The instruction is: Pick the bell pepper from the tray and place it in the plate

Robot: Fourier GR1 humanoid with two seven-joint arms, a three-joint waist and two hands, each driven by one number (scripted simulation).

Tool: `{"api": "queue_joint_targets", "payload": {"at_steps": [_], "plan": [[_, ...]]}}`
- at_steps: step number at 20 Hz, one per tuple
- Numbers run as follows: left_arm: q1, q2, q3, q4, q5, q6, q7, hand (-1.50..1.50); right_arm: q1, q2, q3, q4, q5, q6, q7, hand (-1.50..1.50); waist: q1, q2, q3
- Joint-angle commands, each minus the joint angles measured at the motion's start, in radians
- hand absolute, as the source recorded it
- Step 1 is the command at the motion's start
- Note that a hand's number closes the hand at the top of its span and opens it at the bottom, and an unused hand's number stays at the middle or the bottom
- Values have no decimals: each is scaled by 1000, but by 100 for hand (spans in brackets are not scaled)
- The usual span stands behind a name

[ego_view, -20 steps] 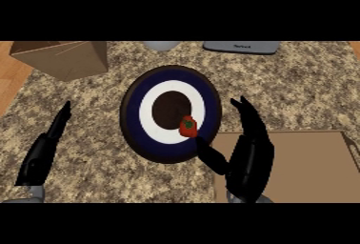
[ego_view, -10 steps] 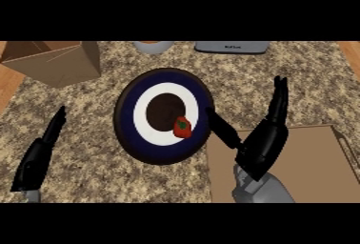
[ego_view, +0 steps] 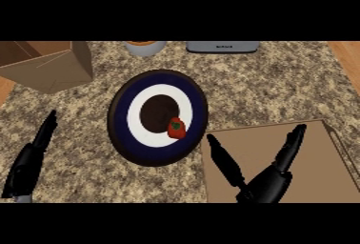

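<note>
A small red bell pepper (ego_view: 176, 127) with a green stem lies inside the round plate (ego_view: 124, 114), which has a dark blue rim, a white ring and a dark centre. The pepper rests on the white ring at the right of the centre. My right hand (ego_view: 267, 183) is open above the flat brown tray (ego_view: 330, 167), fingers and thumb spread, holding nothing and apart from the plate. My left hand (ego_view: 28, 162) rests open at the lower left, fingers straight on the counter.
A brown cardboard box (ego_view: 45, 62) stands at the upper left. A grey bowl (ego_view: 145, 46) and a grey appliance (ego_view: 222, 46) sit along the far edge. Speckled granite counter (ego_view: 267, 90) surrounds the plate.
My right hand has drawn back from the plate to the lower right, over the tray, and stays open. The pepper stays on the plate. The view has shifted slightly.
</note>
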Motion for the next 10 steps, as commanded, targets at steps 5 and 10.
{"api": "queue_joint_targets", "payload": {"at_steps": [5, 10], "plan": [[31, -17, 4, -32, -8, -5, 12, 0, 254, -76, 99, -84, -35, -215, -98, -150, -8, -1, 0], [37, -28, -1, -61, -26, 10, 30, 0, 340, -34, 171, -85, -48, -218, -184, -150, -15, -5, 2]]}}
